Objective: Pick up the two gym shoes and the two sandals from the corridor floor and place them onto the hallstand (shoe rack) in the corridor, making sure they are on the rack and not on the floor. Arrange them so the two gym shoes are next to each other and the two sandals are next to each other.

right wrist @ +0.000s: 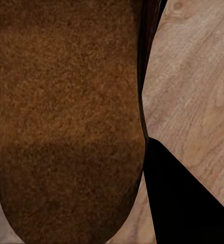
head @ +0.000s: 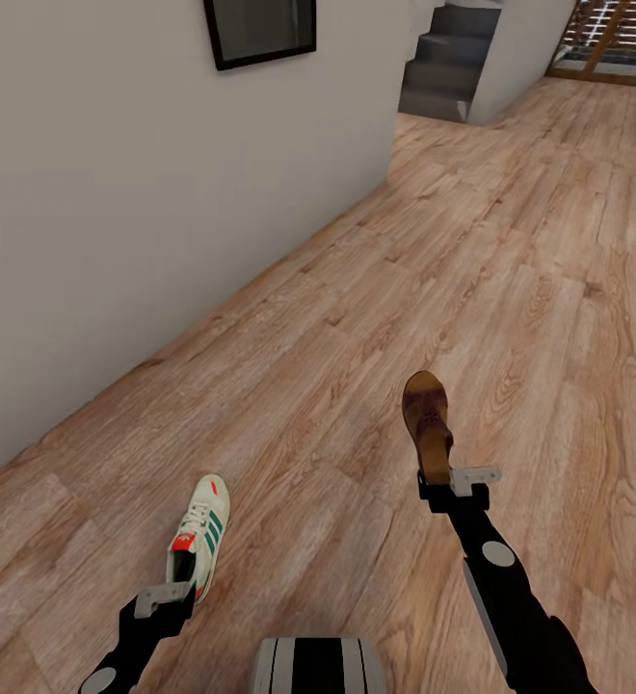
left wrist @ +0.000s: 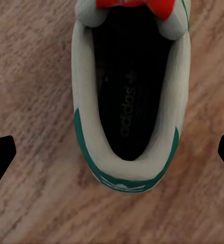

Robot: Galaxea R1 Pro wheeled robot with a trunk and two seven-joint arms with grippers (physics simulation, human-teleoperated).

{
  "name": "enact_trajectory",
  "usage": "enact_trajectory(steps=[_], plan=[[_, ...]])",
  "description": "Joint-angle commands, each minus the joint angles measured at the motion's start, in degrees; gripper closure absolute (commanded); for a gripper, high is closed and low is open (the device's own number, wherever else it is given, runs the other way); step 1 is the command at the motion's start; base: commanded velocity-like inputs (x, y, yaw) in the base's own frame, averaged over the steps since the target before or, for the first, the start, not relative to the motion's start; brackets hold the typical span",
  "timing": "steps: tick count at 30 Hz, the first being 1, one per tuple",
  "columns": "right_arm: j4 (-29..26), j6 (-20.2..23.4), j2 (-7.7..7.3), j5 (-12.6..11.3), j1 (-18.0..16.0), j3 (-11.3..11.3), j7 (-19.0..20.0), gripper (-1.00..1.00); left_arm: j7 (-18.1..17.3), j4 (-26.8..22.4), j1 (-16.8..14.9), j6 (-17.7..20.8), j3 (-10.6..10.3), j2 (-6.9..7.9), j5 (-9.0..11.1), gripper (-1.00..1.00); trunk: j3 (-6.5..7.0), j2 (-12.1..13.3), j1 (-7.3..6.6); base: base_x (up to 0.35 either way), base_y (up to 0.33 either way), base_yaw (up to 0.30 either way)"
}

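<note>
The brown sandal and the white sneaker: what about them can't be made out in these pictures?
- Dark brown leather sandal: in the right wrist view its footbed hides the right gripper's fingertips, so contact is unclear.
- Cream-white sneaker with green stripes: its toe is cut off in the left wrist view.
- Left gripper: whether it touches the heel is unclear.

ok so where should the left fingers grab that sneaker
By the heel collar, coming straight down from above. The sneaker lies upright on the wood floor, its opening facing up and its green heel nearest the left gripper. The open fingers already straddle the heel, so they could close on its outer sides, one from each side.
</note>
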Motion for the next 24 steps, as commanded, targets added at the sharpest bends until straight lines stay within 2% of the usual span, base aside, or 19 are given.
enact_trajectory(steps=[1, 12, 24], plan=[[-0.1, 0.4, 0.05, 0.4, 0.0, 0.0, 0.0, 1.0, -0.2, 0.0, 0.0, -0.1, 0.0, 0.01, 0.5, -1.0, -0.03, 0.0, -0.01, 0.01, 0.0, 0.0], [-0.1, 0.4, 0.07, 0.4, 0.0, 0.0, -0.1, 1.0, -0.1, 0.1, 0.0, -0.1, 0.0, -0.06, 0.5, -1.0, -0.03, 0.0, -0.01, 0.106, 0.0, 0.0], [-0.2, 0.4, 0.09, 0.3, 0.0, 0.0, -0.1, 1.0, -0.2, 0.1, 0.0, -0.1, 0.0, -0.07, 0.3, -1.0, -0.03, 0.0, -0.01, 0.017, 0.0, 0.0]])
